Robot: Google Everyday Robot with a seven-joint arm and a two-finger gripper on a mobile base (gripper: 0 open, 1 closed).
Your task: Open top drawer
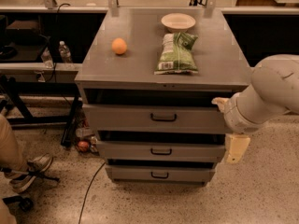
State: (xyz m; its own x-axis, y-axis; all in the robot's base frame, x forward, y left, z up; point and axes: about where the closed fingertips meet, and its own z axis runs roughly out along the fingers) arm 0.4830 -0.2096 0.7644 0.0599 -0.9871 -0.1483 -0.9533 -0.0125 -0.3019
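The top drawer (126,119) sits at the centre of the frame, directly under the top of the cabinet (140,64), with a dark gap showing above its front. It is the widest of the three; the two lower drawers (126,150) step back beneath it.

Handling, as judged from here: the front is grey sheet metal, rigid and smooth, with no edge worth gripping. The drawer probably runs on slides and needs a steady, straight pull, not a jerk. Its load is unknown, so weight cannot be rated.

Hold point: the black wire handle (163,117) at the middle of the front. It is thin and stiff, and stands slightly clear of the panel. Hook or pinch it at mid-span to keep the pull square.

The gripper (237,148) hangs at the right of the frame, beside the cabinet's right edge, below handle height and well apart from the handle. It is spread open.

An orange (119,46), a bag (176,53) and a bowl (178,21) rest on top; a harsh tug could shift them.
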